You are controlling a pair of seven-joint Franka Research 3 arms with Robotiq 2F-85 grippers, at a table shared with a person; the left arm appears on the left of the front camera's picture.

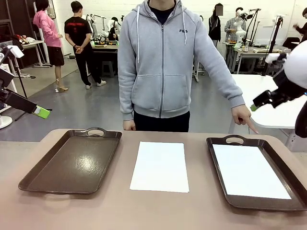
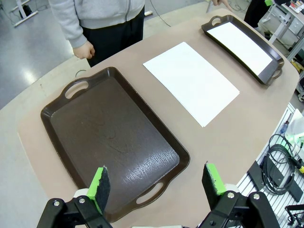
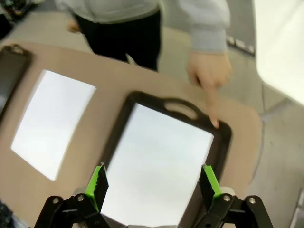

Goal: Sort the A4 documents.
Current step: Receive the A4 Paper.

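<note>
My left hand (image 2: 156, 183) and right hand (image 3: 154, 183) both hang wide open, holding nothing. One A4 document (image 1: 249, 171) already lies in the right tray (image 1: 235, 140). The other sheet (image 1: 160, 166) lies on the tabletop (image 1: 192, 211) just left of that tray, so I judge the sorting about half done.

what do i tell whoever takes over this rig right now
Left claw: open, empty, raised, facing the left tray, which holds nothing.
Right claw: open, empty, raised, facing the right tray.
Sheets: tray sheet lies flat in the right tray; loose sheet lies on the table between the trays.
Person's hand points at the right tray's far corner.
Done: one sheet apparently sorted.
Left: the loose sheet, probably into the right tray, judging by the pointing.
</note>
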